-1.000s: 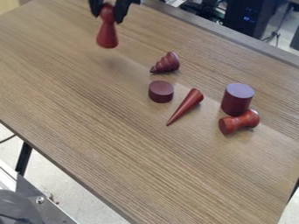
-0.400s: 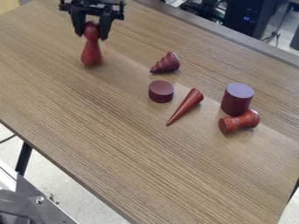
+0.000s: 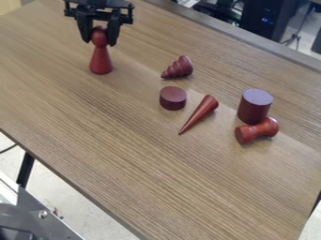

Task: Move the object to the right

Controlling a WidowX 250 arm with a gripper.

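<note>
Jaws of my black gripper are flanking the round head of the red pawn-shaped piece, one on each side, and are starting to open, so I am judging the piece to be in release. I am choosing the head, I think, because the waist just below it is giving the grip something to hook under, while the wide foot is staying free to meet the wood. The piece is standing upright toward the upper left of the wood-grained tabletop.

Farther right, other turned pieces are marking out the ground I am having to respect. The stepped cone is lying tipped over, its ridges tapering to a point. The squat disc is sitting flat, looking the steadiest of all. Beside it the slender smooth cone is lying on its side, and a nudge could be sending it rolling. The tall cylinder is standing on end, with the glossy waisted piece lying against or just beside it.

If a rightward shift is still wanting, I am expecting to lift before sliding, keeping the polished, probably slippery head centred so the foot is not swinging into the stepped cone.
</note>
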